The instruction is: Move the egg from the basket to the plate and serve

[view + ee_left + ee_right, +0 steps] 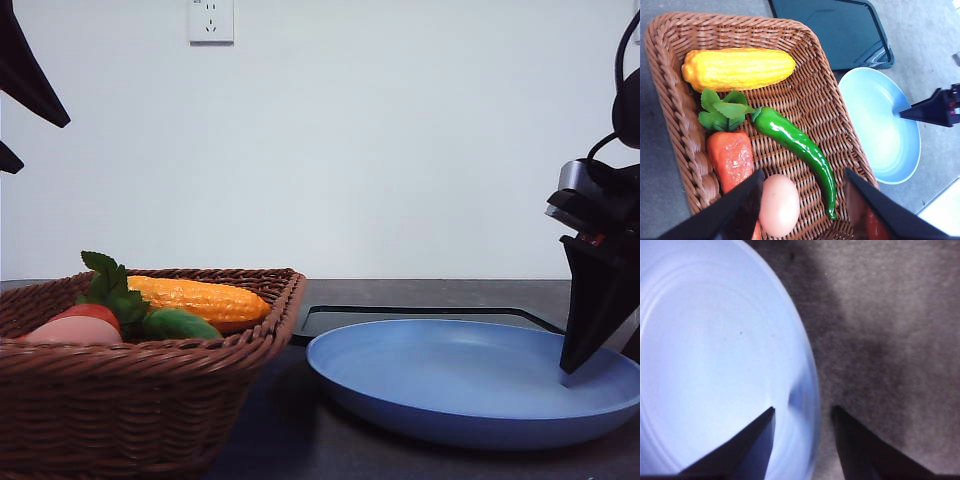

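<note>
Two end effectors are in position. Left end effector (802, 200) hovers over the basket (675, 100) with fingers spread apart; the egg (779, 205) lies on the basket floor between them, beside the strawberry-like fruit (732, 157) and green pepper (795, 145). Right end effector (804, 412) is parted, straddling the rim of the plate (715, 350), which rests on the surface (890, 340) beside the basket.

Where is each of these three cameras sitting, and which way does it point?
Front: low at table height, facing forward past the basket and plate; right hand at the plate.
Left wrist: above the basket, looking down at the egg; left hand open.
Right wrist: looking down; right hand straddles the plate rim.
All share the plate.
</note>
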